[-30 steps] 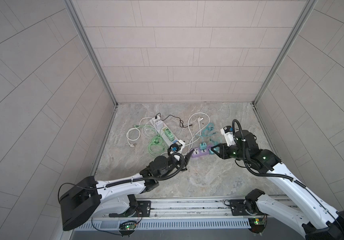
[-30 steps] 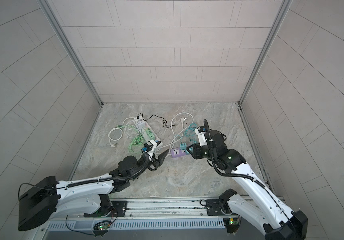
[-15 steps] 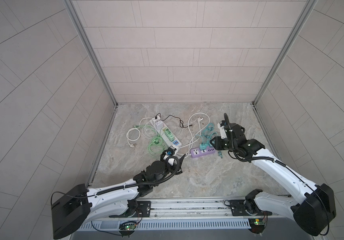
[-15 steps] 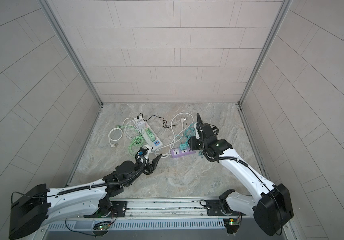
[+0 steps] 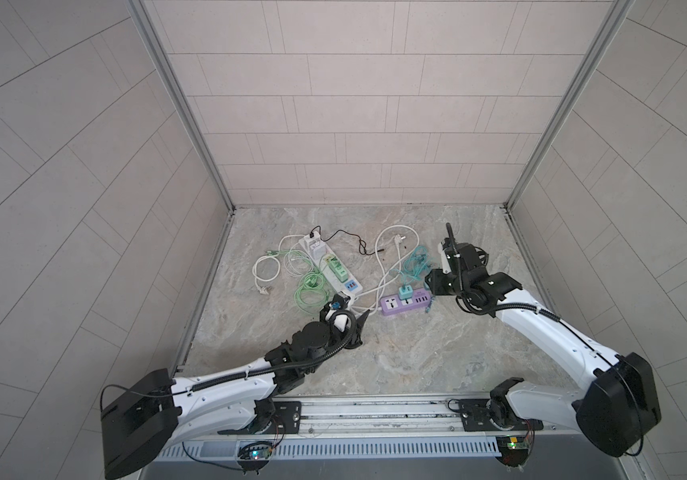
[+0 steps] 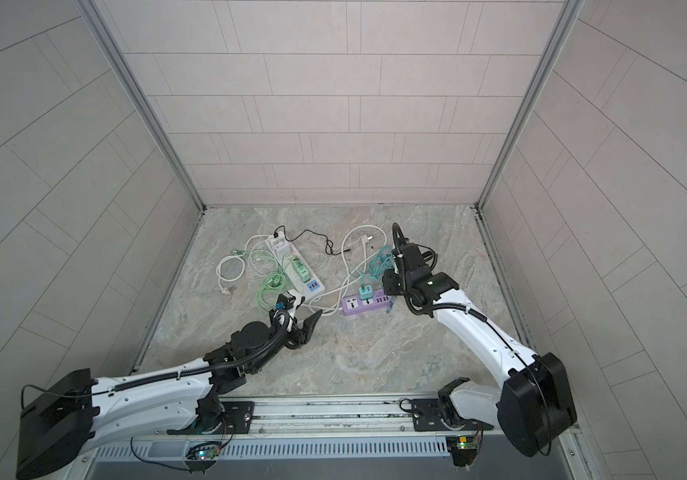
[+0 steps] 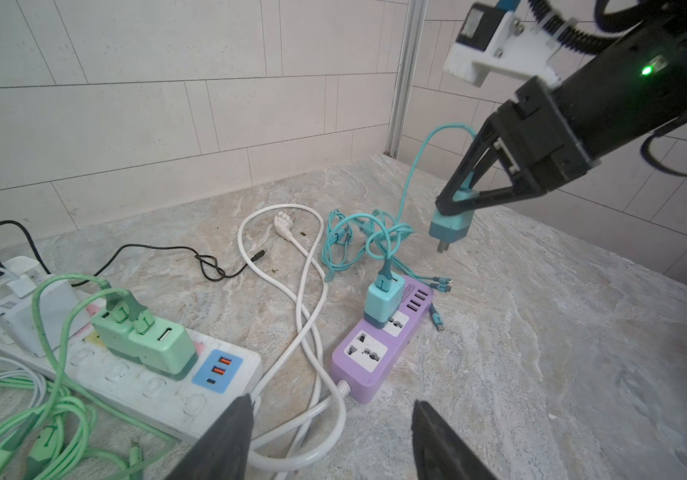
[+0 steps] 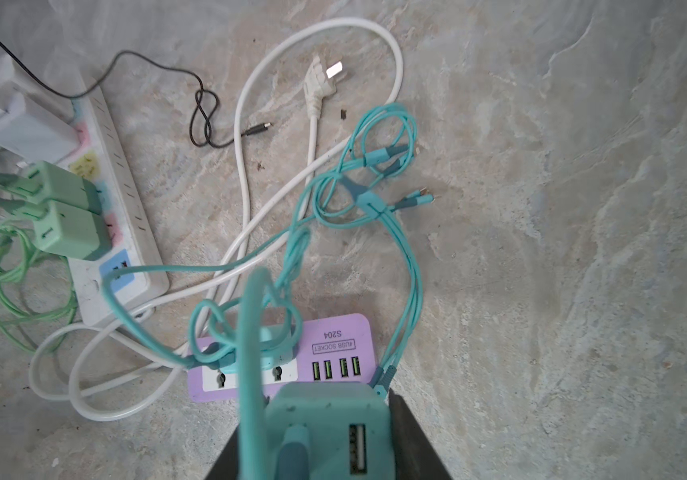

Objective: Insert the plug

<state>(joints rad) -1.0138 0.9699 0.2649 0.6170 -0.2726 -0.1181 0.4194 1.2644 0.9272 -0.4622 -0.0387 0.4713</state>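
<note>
Transport step, by the look: teal charger plug [image 7: 450,226] pinched in the right gripper [image 7: 456,203], prongs down, in the air right of centre, well apart from the purple power strip [image 7: 375,376]. Left gripper [image 7: 329,444] wide, empty, at the lower edge.

Next, probably: lining the prongs over the free socket [image 7: 361,351], then pressing straight down.

Counted: two power strips, purple and white [image 7: 146,388]; two teal chargers, one already seated [image 7: 381,307]; two green chargers [image 7: 142,340].

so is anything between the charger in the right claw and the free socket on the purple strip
Yes: the plugged-in charger on the purple strip stands between the held charger in the right claw and the free socket, and loose teal cable drapes over the strip.
</note>
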